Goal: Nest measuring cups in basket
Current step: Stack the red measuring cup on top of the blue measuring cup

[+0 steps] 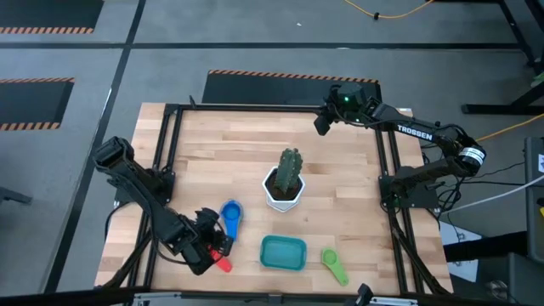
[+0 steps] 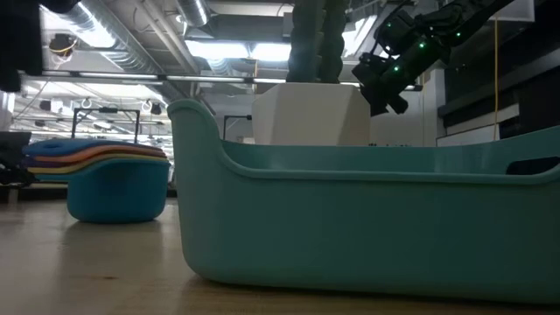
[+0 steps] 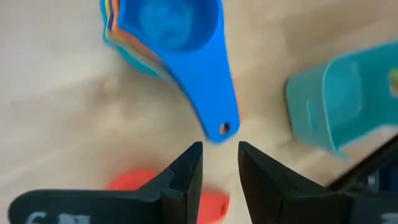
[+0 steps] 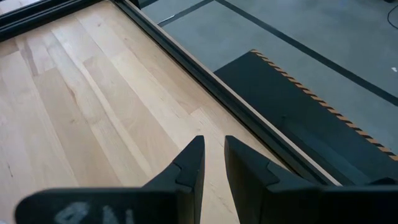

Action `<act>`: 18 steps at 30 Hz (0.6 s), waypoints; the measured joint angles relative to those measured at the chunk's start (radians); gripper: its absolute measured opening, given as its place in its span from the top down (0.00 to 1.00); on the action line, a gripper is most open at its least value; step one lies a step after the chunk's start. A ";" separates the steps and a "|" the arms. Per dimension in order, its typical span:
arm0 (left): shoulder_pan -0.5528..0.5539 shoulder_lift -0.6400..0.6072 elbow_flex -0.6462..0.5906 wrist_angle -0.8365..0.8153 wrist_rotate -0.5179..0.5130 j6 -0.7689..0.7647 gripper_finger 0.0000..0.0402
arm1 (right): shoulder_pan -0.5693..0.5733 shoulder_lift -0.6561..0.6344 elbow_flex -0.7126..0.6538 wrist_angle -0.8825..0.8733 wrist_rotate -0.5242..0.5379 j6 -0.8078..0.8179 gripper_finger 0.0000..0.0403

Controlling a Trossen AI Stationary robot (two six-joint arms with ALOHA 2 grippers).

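Measuring cups are spread along the near edge of the wooden table [image 1: 340,183], all placed here with respect to the teal basket [image 1: 283,252]. A nested stack of cups [image 1: 230,212], topped by a bright blue cup whose handle points toward the table's front edge, sits to the left of the basket and a little farther back; in the low view the stack [image 2: 98,156] shows orange, yellow and blue rims layered over a teal-blue bottom cup. A red cup [image 1: 223,264] lies left of the basket, nearer the front edge than the stack. A green cup [image 1: 333,264] lies just right of the basket, apart from it. The basket itself looks empty from above.

The left gripper [image 1: 212,240] hovers left of the basket, between the stack and the red cup. In its wrist view its fingers [image 3: 184,177] stand a narrow gap apart with nothing between them, the blue handle's tip just beyond them and the red cup [image 3: 163,190] partly beneath.

A white pot with a green cactus [image 1: 286,181] stands behind the basket.

The right gripper [image 1: 324,120] waits far behind the basket at the table's back right corner, fingers slightly parted and empty.
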 joint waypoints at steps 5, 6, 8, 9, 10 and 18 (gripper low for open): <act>-0.006 -0.054 0.000 -0.004 0.144 0.003 0.76 | 0.000 0.000 0.000 -0.037 0.000 0.000 0.83; -0.010 -0.060 0.000 -0.007 0.174 0.003 0.76 | 0.001 0.000 0.000 -0.047 0.000 0.000 0.83; -0.015 -0.063 0.000 -0.016 0.228 0.002 0.76 | 0.001 0.000 0.000 -0.073 0.000 0.003 0.83; -0.020 -0.062 0.000 -0.025 0.253 0.001 0.76 | 0.001 0.000 0.000 -0.083 0.000 0.002 0.83; -0.025 -0.062 0.000 -0.034 0.277 0.001 0.76 | 0.001 0.000 0.000 -0.096 0.000 0.003 0.83; -0.059 -0.052 0.000 -0.046 0.365 -0.062 0.76 | 0.026 0.000 0.000 -0.185 0.000 0.003 0.83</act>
